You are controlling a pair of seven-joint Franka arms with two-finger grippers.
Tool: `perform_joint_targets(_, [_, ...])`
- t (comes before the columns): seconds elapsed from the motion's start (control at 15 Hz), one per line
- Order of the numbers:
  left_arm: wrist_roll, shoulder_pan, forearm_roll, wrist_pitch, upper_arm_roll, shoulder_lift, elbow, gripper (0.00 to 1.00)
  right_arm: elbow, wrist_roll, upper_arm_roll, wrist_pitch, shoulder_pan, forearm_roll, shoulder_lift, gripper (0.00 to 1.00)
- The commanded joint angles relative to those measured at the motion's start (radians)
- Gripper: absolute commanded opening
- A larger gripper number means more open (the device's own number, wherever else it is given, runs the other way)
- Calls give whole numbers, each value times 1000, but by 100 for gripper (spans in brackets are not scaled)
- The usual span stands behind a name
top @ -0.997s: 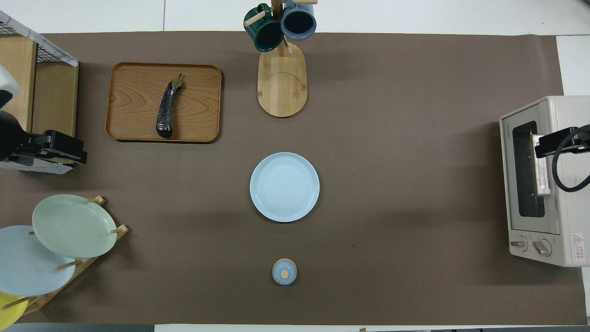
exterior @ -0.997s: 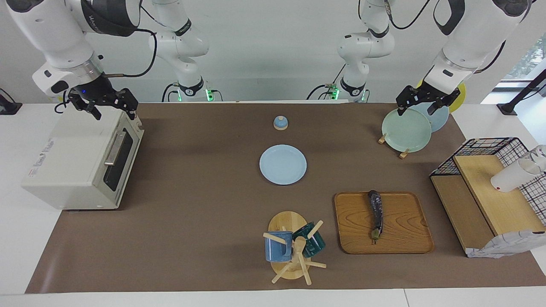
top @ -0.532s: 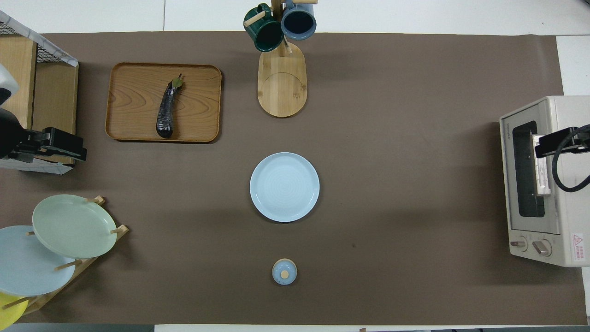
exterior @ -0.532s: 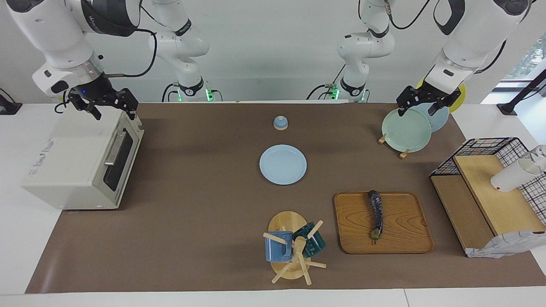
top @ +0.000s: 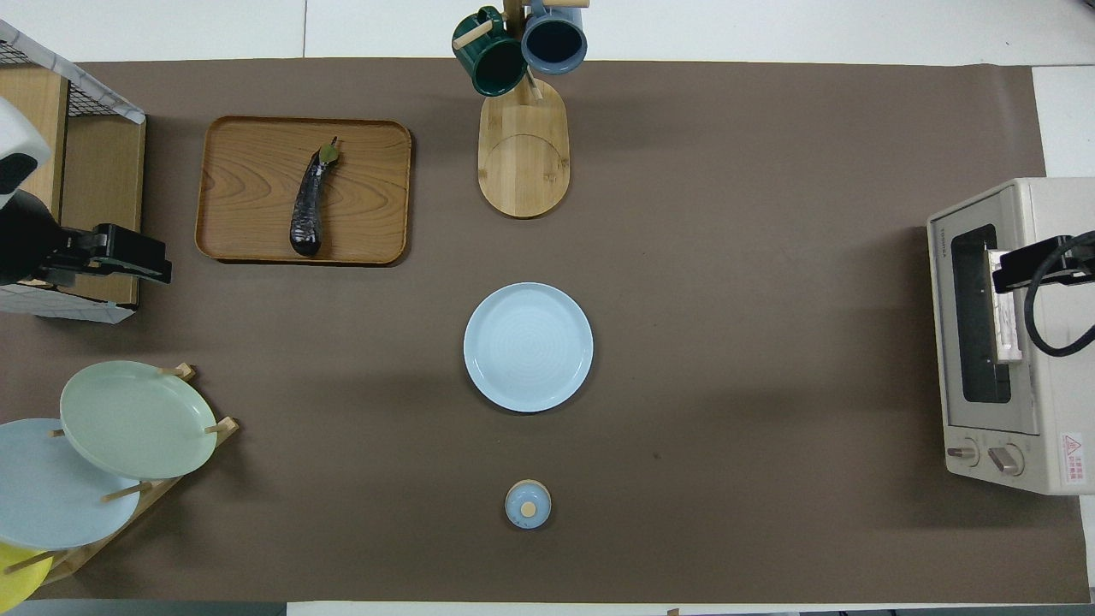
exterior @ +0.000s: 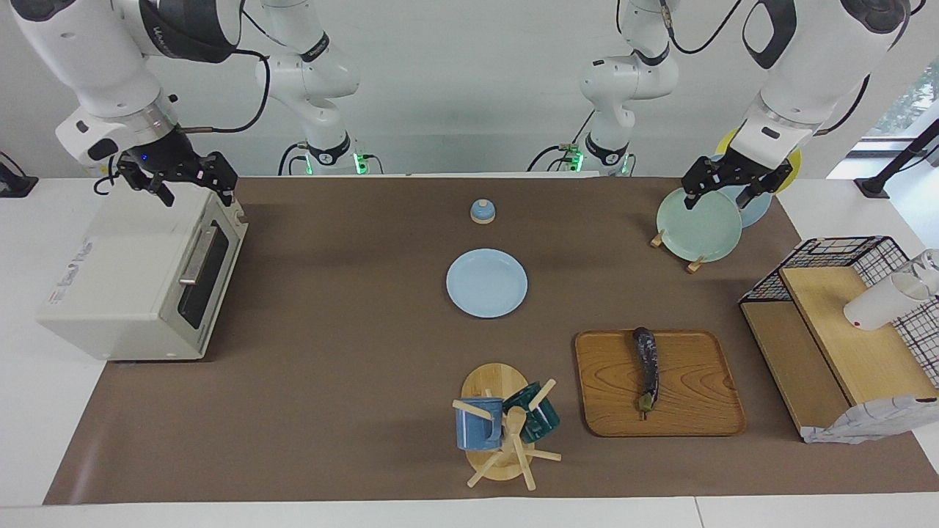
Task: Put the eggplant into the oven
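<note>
The eggplant (exterior: 646, 367) lies on the tray (exterior: 697, 411), lower right of the facing view. The oven (exterior: 139, 271) sits shut at mid left. The left gripper (exterior: 728, 192) – fingers spread – should drop square across the eggplant's middle. It has barely moved over the plates since before. The right gripper (exterior: 192, 191), spread too, waits over the oven.

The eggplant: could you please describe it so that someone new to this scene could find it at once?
Look toward the left arm's end of the table for the flat wooden tray, beside the mug stand. The eggplant lies alone on it: long, slim, dark purple-black, with a small greenish stem, unlike the round pastel plates nearby.
</note>
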Motion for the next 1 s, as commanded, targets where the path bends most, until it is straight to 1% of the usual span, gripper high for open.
perform_joint_targets(0.0, [-4, 0, 9, 45, -8, 36, -6, 100, -20, -5, -10, 7, 3, 23, -15, 100])
perform_joint_targets(0.13, [-4, -2, 8, 79, -10, 74, -1, 100, -20, -5, -10, 9, 3, 25, -15, 100])
perform_joint_targets(0.33, [-3, -12, -4, 117, -10, 152, 25, 100, -20, -5, -10, 9, 3, 25, -15, 100])
perform_joint_targets(0.53, [-3, -25, -4, 215, -11, 232, 22, 100, -20, -5, -10, 9, 3, 25, -15, 100])
perform_joint_targets(0.73, [-1, -25, 0, 286, -11, 286, 14, 100, -20, -14, -10, 6, 6, 23, -15, 100])
perform_joint_targets(0.93, [3, -38, 11, 358, -11, 356, 17, 100, -23, -27, -10, 6, 3, 23, -20, 100])
